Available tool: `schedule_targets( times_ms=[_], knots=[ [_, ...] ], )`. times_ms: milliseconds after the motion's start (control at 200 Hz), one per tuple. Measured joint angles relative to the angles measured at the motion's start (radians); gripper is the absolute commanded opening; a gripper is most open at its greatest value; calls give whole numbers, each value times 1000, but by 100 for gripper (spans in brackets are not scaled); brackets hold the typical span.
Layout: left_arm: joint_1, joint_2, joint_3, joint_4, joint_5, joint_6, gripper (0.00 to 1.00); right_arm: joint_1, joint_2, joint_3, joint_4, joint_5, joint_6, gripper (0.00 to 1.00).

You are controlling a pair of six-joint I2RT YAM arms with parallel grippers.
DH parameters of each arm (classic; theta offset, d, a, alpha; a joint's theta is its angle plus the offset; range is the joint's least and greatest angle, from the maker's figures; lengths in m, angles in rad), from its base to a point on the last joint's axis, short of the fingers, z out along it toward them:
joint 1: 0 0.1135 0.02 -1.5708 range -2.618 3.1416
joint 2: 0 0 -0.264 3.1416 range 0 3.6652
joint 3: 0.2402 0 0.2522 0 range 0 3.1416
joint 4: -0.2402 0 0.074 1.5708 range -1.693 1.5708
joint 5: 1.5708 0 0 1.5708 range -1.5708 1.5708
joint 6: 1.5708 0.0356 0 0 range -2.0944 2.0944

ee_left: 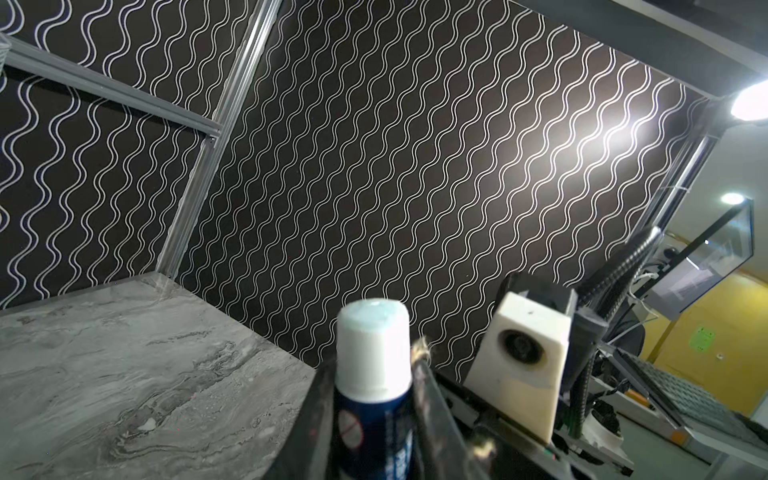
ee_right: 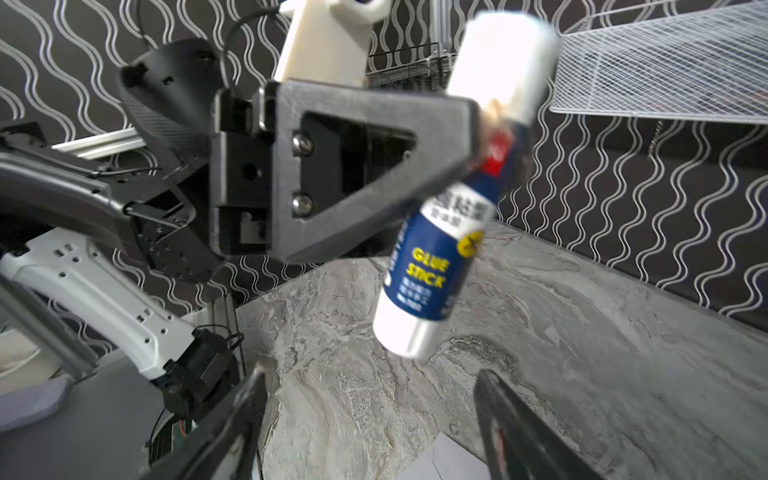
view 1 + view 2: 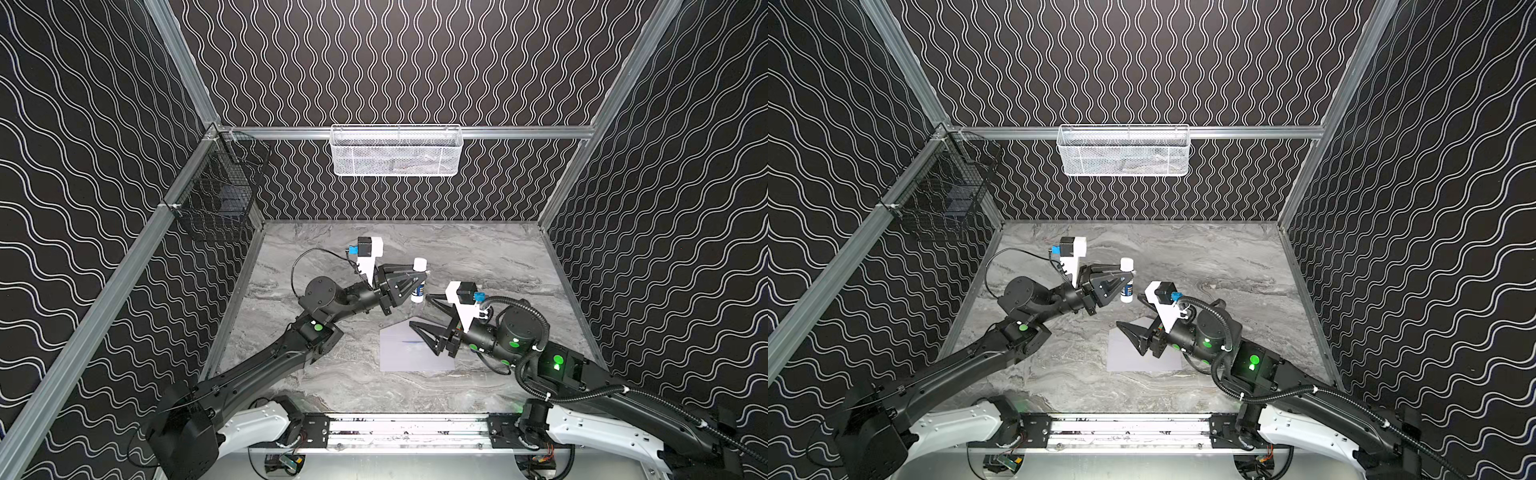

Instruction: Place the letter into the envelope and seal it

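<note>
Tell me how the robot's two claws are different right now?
The left gripper is shut on the glue stick, gripping it just below its white cap; the right gripper is wide open and holds nothing. The left gripper is raised above bare table, while the right gripper is over the envelope, which lies flat. Both are black, with two triangular fingers.

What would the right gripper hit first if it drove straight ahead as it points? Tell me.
Most likely the glue stick, held off the table by the left gripper. The right gripper, jaws open, faces it in its wrist view with nothing between. Height is unclear, so it might pass just beneath.
</note>
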Motion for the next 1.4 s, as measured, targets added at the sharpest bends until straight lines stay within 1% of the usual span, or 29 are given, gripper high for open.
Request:
schedule_targets(
  times_ms=[140, 270, 430, 581, 641, 711, 856, 1011, 1056, 1166, 1206, 1396],
  knots=[
    [-16, -5, -13, 33, -15, -3, 0, -15, 10, -45, 146, 51, 61, 77],
    [-19, -17, -27, 37, -27, -3, 0, -15, 36, -50, 232, 55, 90, 74],
    [-20, -31, -31, 37, -36, -2, 0, -15, 50, -48, 267, 55, 98, 59],
    [-20, -38, -34, 36, -45, 0, 0, -16, 44, -48, 265, 52, 90, 40],
    [-20, -42, -39, 36, -50, 1, 0, -16, 40, -44, 263, 42, 87, 35],
    [-20, -44, -40, 35, -53, 1, 0, -16, 42, -30, 257, 36, 79, 33],
    [-20, -46, -40, 35, -51, 1, 0, -20, 44, -11, 244, 33, 53, 34],
    [-20, -56, -46, 29, -51, 1, 0, -31, 44, 8, 214, 26, 35, 47],
    [-20, -56, -46, 29, -51, 1, 0, -33, 56, 11, 214, 14, 36, 48],
    [-20, -53, -45, 29, -51, 1, 0, -34, 88, 3, 213, -18, 56, 49],
    [-20, -52, -45, 29, -51, 1, 0, -34, 94, 0, 212, -21, 57, 48],
    [-20, -56, -46, 19, -66, 2, 0, -60, 100, 4, 208, -53, 57, 34]
  ],
)
